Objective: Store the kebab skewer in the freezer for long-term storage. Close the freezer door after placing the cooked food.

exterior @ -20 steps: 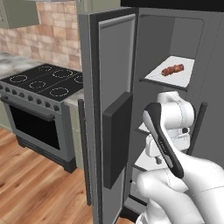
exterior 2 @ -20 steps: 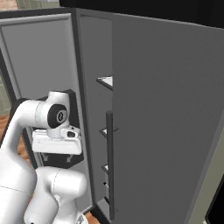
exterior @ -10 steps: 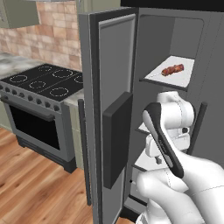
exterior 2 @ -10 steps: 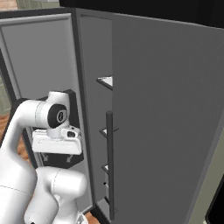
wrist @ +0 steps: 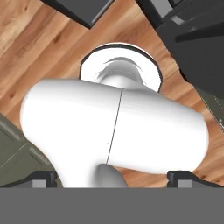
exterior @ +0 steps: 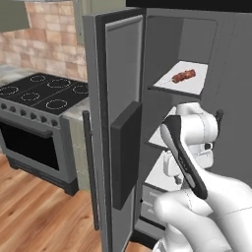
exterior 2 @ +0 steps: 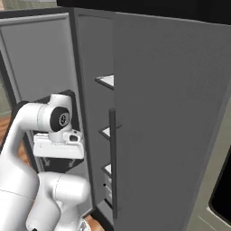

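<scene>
The skewer (exterior: 183, 75) lies on the freezer's (exterior: 197, 44) upper shelf, at one o'clock. My gripper (wrist: 111, 177) is wide, empty, pointing floorward. The door (exterior: 110, 98) stands open; swinging blind, I could clip its edge.

White arm folded upright, pincer (wrist: 113, 177) pointing downward, jaws spread wide

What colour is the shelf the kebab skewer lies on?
White. The shelf under the kebab skewer shows best in the left base view.
</scene>
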